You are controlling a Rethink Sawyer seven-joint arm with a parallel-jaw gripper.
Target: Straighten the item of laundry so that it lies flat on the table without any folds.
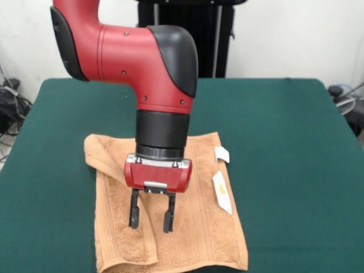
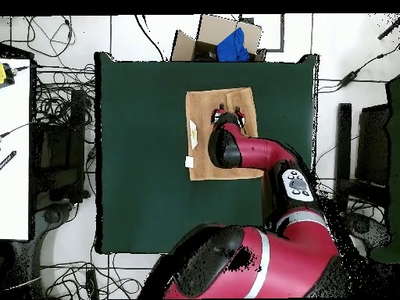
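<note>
The towel point(image 1: 199, 227) is orange-tan terry cloth and lies spread on the green table point(image 1: 296, 170), not fully flat. In the front view its left edge is folded over onto itself as a long flap, and the far left corner is bunched. Two white tags point(image 1: 222, 185) lie at its right edge.

The dark green table point(image 1: 296, 148) carries only the orange-tan towel point(image 1: 199, 227), its left edge folded over
</note>
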